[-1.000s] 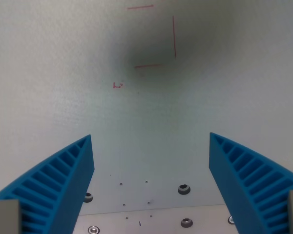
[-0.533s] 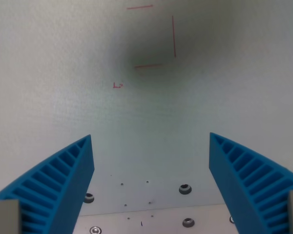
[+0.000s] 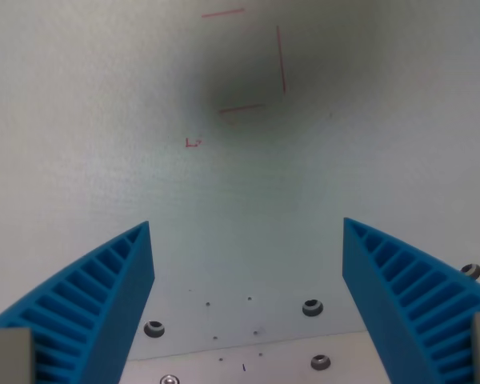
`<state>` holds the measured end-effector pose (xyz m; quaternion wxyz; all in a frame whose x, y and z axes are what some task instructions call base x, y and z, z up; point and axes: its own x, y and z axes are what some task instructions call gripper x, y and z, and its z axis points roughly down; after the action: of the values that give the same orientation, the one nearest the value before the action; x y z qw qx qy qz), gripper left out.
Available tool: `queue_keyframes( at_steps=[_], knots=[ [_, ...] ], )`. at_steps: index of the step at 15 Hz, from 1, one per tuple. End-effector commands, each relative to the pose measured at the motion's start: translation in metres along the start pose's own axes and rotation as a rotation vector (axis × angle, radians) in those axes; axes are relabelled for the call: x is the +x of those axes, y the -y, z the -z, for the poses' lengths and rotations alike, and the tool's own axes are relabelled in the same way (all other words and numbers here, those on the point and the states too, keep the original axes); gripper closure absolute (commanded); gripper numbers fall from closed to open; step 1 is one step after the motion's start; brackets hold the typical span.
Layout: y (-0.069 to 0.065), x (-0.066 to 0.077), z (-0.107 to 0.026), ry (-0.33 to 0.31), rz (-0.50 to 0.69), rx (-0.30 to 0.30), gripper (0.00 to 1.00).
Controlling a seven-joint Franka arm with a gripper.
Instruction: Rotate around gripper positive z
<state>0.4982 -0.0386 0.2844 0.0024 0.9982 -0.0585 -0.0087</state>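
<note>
The blue ribbed gripper (image 3: 248,240) is seen spread wide, its jaws standing well apart with nothing held between them. At the wrist view's left, one blue ribbed fingertip (image 3: 120,272) rises from the lower corner; just inside its lower edge a small dark round screw head (image 3: 154,329) is set in the pale grey-white matte tabletop (image 3: 80,120). Well ahead of this finger, a tiny red corner mark (image 3: 193,143) is drawn on the surface.

Between the jaws, only bare table is seen, with a few small dark specks (image 3: 224,320) low down. Far ahead of the gap, a red-lined open square outline (image 3: 252,60) is marked on the table, with a soft dark shadow patch (image 3: 240,84) lying over and around it. No object is presented for grasping; the task's own thing is the gripper itself, which hovers above the table and is to be turned about its own axis.

Further right, a second screw head (image 3: 312,307) and a third one (image 3: 321,363) sit near the lower edge, where a lighter strip (image 3: 224,372) of surface begins. The other blue fingertip (image 3: 368,272) closes the scene at the wrist view's right, with one more screw head (image 3: 470,271) partly hidden behind it.

As for risk, little is judged to stand in the way of the rotation. Drift off the axis could be caused by an uncentred turn, so that the marks would slide sideways rather than swing. A wrist joint limit could be reached if the turn is carried far. Height above the table cannot be judged, so contact by the fingertips cannot be ruled out if the wrist tilts.
</note>
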Motion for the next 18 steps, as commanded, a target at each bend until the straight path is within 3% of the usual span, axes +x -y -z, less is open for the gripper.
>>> queue_keyframes(
  at_steps=[1, 18],
  knots=[
    [0.0000, 0.0001, 0.0023, -0.005, -0.120, 0.001, 0.00],
    [0.0000, 0.0001, 0.0023, -0.005, -0.319, 0.001, 0.00]
  ],
)
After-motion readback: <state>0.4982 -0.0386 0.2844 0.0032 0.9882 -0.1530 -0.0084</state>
